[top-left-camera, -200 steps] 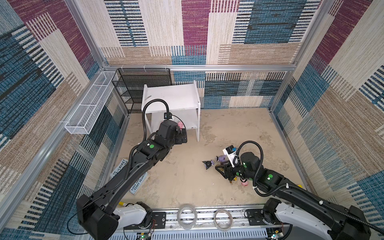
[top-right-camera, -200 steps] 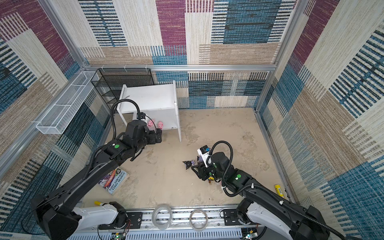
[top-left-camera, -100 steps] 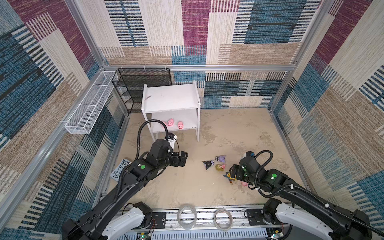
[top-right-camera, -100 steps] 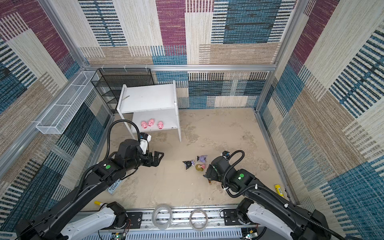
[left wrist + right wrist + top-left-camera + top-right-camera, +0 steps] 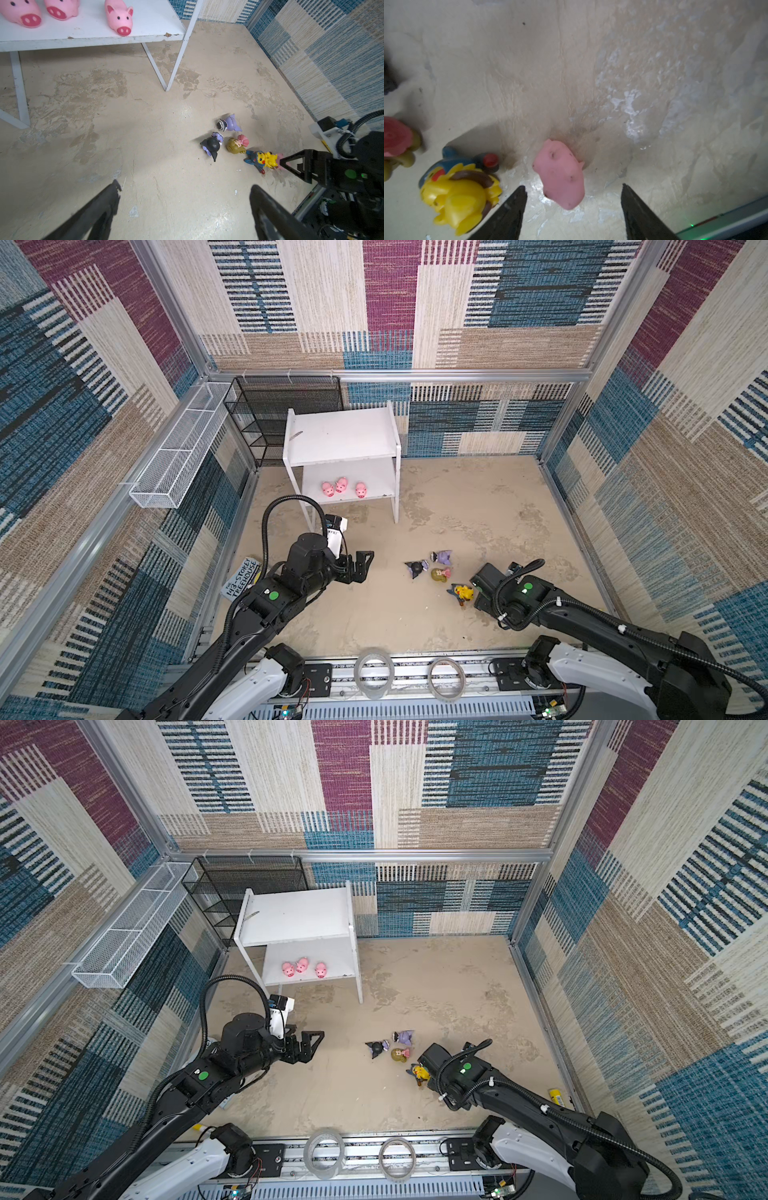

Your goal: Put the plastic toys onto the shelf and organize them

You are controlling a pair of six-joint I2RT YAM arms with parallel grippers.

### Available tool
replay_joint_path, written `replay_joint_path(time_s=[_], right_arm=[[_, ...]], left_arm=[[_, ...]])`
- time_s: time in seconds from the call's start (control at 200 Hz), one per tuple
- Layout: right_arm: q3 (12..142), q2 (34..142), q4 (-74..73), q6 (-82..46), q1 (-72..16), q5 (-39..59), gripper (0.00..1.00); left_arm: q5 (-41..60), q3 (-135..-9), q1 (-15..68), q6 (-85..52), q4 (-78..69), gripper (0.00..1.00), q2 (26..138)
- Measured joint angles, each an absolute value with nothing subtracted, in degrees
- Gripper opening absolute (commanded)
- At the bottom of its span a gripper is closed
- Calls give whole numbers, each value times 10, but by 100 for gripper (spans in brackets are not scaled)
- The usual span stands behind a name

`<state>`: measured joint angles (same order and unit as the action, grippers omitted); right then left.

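The white shelf [image 5: 340,435] [image 5: 297,915] holds three pink pigs [image 5: 341,485] [image 5: 302,966] [image 5: 119,18] on its lower board. On the floor lie two black-and-purple toys [image 5: 415,568] [image 5: 442,558] [image 5: 212,145], a blond doll [image 5: 440,573] [image 5: 236,144] and a yellow blue-hooded figure [image 5: 463,593] [image 5: 420,1072] [image 5: 460,195]. A fourth pig [image 5: 560,174] lies on the floor, its rear end between the fingers of my right gripper [image 5: 573,187], which is open and touches nothing. My left gripper [image 5: 368,566] [image 5: 185,186] is open and empty over bare floor, left of the toys.
A black mesh rack [image 5: 282,414] stands behind the shelf and a white wire basket [image 5: 178,448] hangs on the left wall. A book [image 5: 241,585] lies under the left arm. A yellow tube [image 5: 556,1096] lies by the right wall. Two tape rolls [image 5: 374,672] sit on the front rail.
My left gripper drew back from the shelf toward the front, leaving the pigs on the lower board. My right gripper shifted right from the toy cluster and came down over the floor pig.
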<state>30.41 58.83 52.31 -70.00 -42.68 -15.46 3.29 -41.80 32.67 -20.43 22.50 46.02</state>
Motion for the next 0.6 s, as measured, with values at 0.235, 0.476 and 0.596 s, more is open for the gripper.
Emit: replay_joint_path(time_s=[0.235, 0.476, 0.596], right_arm=[[287, 610, 484, -703, -428, -149, 44], [302, 619, 458, -671, -444, -157, 30], [316, 622, 451, -648, -446, -170, 26]], left_arm=[[34, -408, 326, -207, 213, 99, 461], [38, -408, 323, -207, 207, 99, 469], [38, -411, 321, -207, 208, 99, 472]])
